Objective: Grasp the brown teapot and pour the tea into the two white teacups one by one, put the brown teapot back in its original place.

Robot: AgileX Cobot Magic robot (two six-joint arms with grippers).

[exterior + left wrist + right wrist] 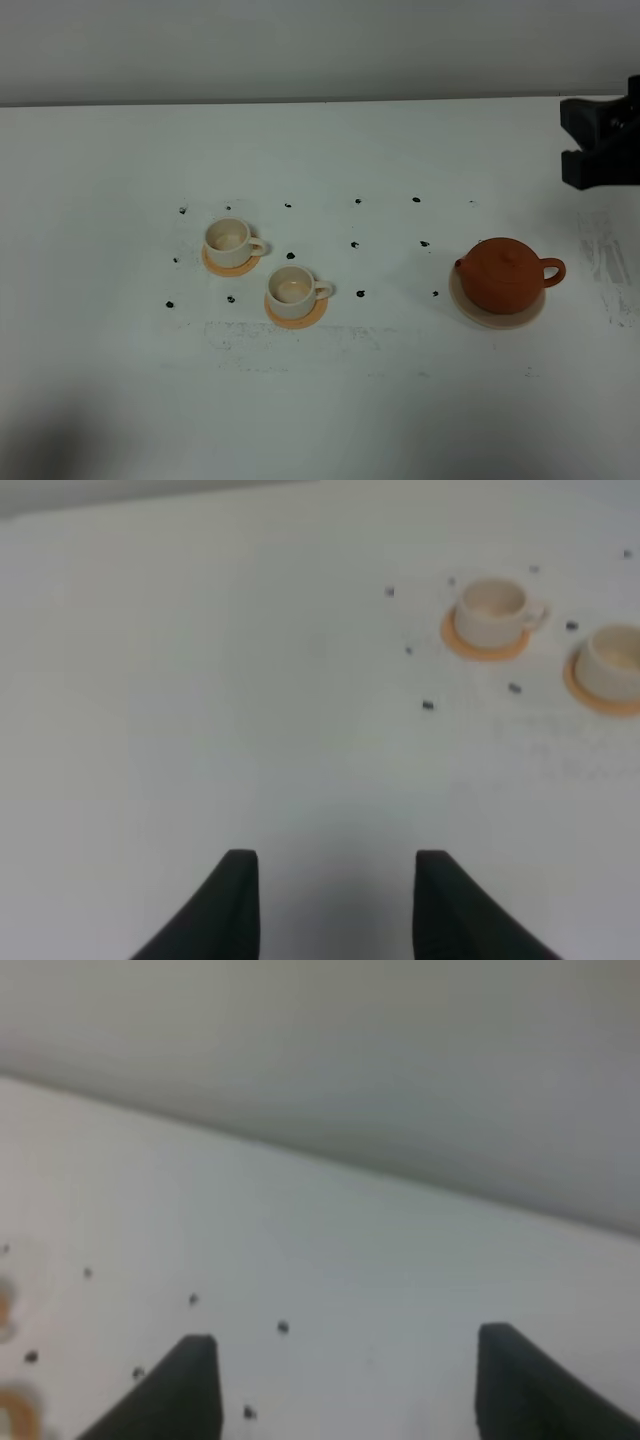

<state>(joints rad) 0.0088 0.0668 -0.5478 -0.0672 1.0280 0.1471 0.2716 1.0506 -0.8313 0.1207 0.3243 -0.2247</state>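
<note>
The brown teapot (pixel 505 272) sits on its pale beige disc (pixel 497 318) at the right of the table, handle pointing right. The two white teacups (pixel 228 240) (pixel 291 290) stand on orange coasters left of centre. My right gripper (pixel 572 148) hovers at the far right edge, behind the teapot and apart from it; in the right wrist view (pixel 345 1390) its fingers are wide apart and empty. In the left wrist view my left gripper (pixel 337 900) shows a gap between its fingers with nothing in it, well short of the teacups (pixel 492 608) (pixel 612 660).
Small black dots (pixel 354 244) mark the white table (pixel 330 400) between the cups and the teapot. A grey wall (pixel 300 50) runs along the table's far edge. A shadow falls on the near left corner.
</note>
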